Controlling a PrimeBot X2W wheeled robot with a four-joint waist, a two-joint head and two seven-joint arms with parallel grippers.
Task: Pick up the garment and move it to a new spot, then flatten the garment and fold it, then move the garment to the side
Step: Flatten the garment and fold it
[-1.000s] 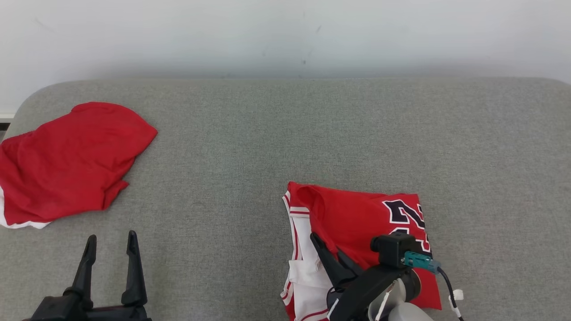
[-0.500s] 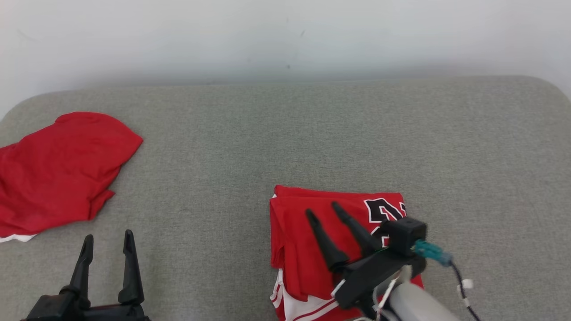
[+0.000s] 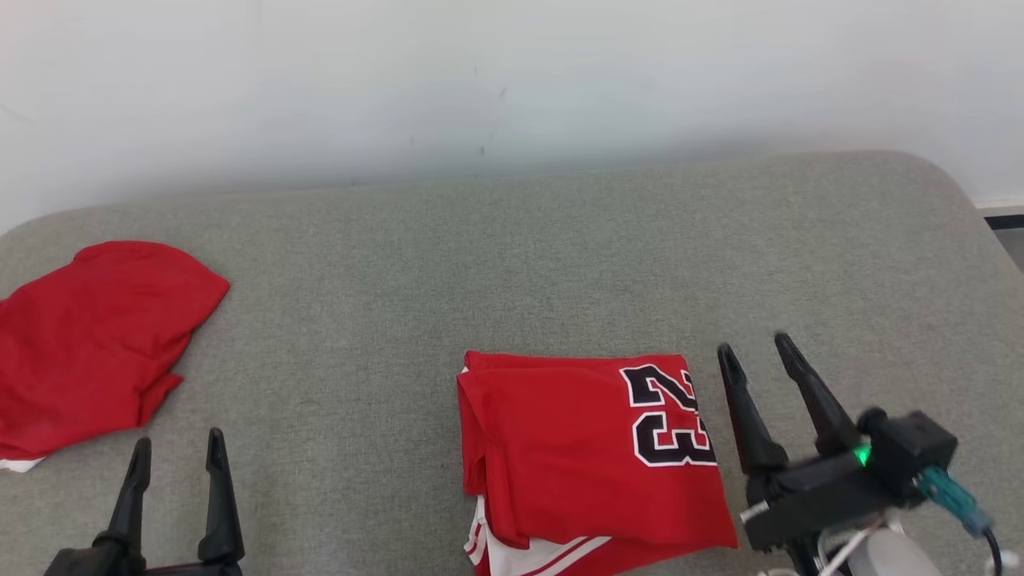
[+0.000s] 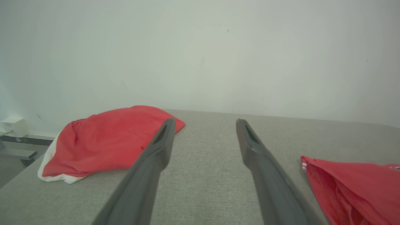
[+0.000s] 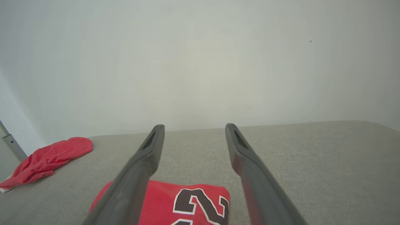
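Grey cushion (image 3: 512, 264), folded jersey (image 3: 576, 456), white box (image 4: 14, 126)

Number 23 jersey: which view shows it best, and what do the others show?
The head view: the folded jersey lies nearly whole, seen from above, number readable. The right wrist view cuts it off at the bottom edge; the left wrist view catches one red corner.

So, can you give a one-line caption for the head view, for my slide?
Folded red jersey lies on the grey cushion, open right end effector beside it.
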